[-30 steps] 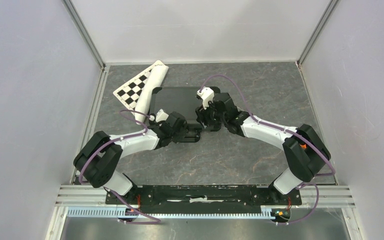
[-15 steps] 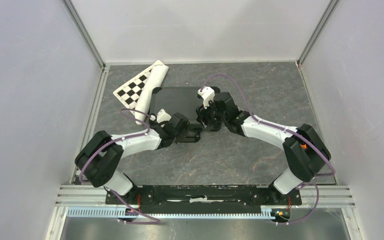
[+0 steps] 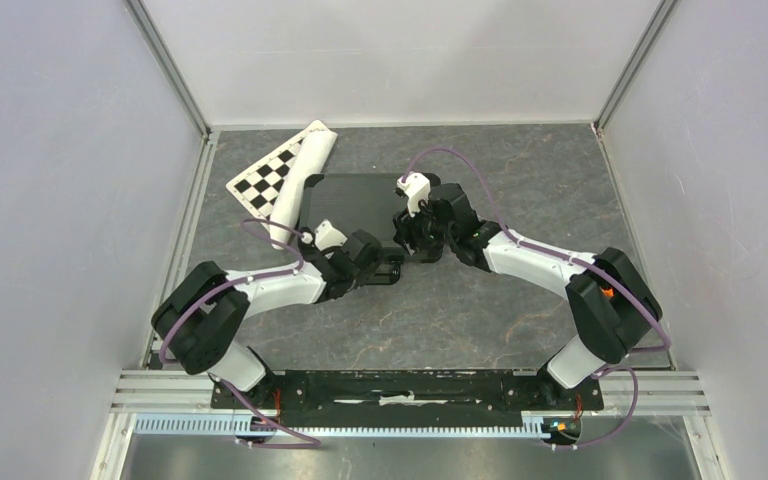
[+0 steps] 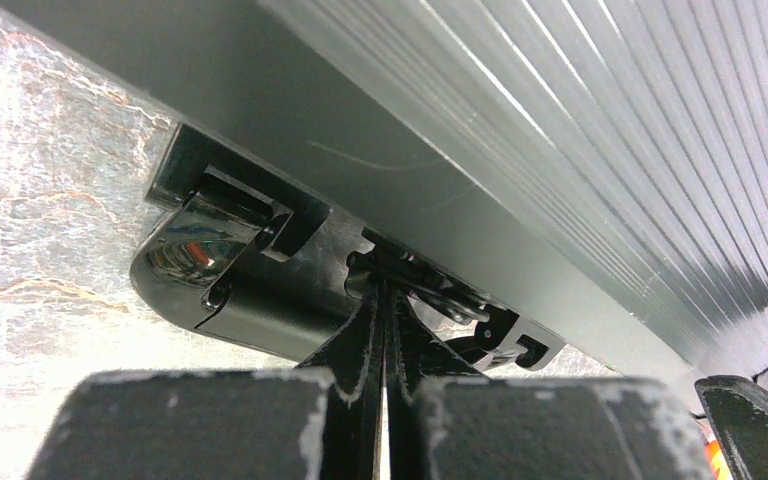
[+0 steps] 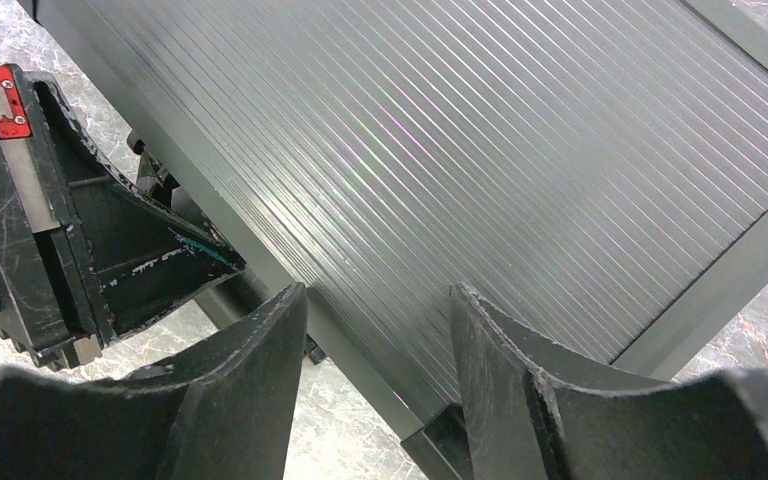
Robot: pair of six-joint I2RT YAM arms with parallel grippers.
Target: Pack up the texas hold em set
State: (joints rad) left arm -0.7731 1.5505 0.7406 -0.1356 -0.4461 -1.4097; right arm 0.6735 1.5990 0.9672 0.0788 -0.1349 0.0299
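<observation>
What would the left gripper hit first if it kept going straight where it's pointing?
The left gripper, shut, points at the black latch on the front edge of the closed case; its tips look nearly touching it, though depth is unclear.

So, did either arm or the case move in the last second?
The left tool, shut, barely moved at the front edge of the case. Nothing was taken hold of or let go. The right tool, open over the lid's near edge, barely moved. The closed case and the checkered board stayed where they were.
</observation>
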